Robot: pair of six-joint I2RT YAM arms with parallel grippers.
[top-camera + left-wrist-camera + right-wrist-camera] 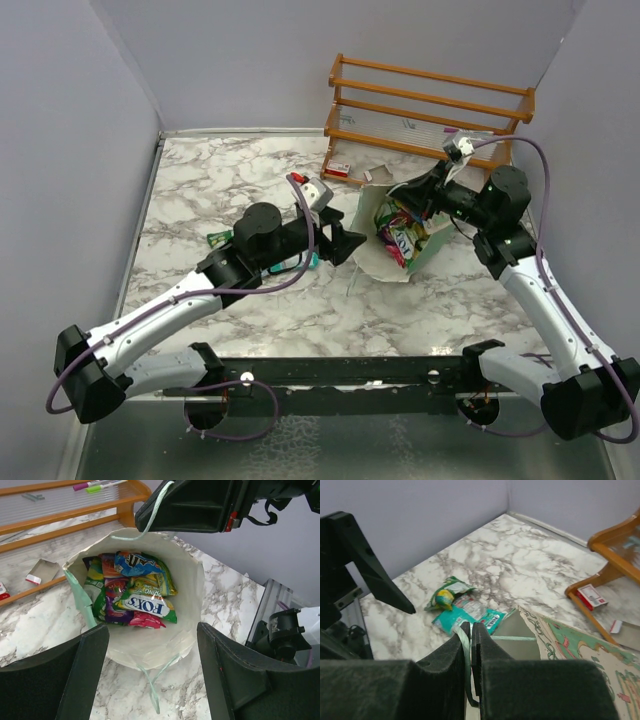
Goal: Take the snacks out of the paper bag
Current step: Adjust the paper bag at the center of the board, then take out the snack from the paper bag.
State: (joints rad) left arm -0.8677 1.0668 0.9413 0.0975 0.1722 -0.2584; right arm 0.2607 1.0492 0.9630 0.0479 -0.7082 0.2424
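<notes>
The pale green paper bag (432,240) lies tipped over, its mouth facing my left gripper (345,245). That gripper (152,630) is open, just outside the bag's cream rim (192,585), with nothing between its fingers. Several snacks (135,595) are piled inside, a blue packet and a green-white one on top. My right gripper (471,627) is shut on the bag's string handle (465,647) and holds the upper rim up. A teal packet (492,620) and a yellow-green packet (445,596) lie on the marble beside the bag, left of it in the top view.
A wooden rack (430,105) stands at the back right, with pens (95,485) on its shelf. A small red-white box (338,170) lies on the rack's lowest shelf. Grey walls close in the left, back and right sides.
</notes>
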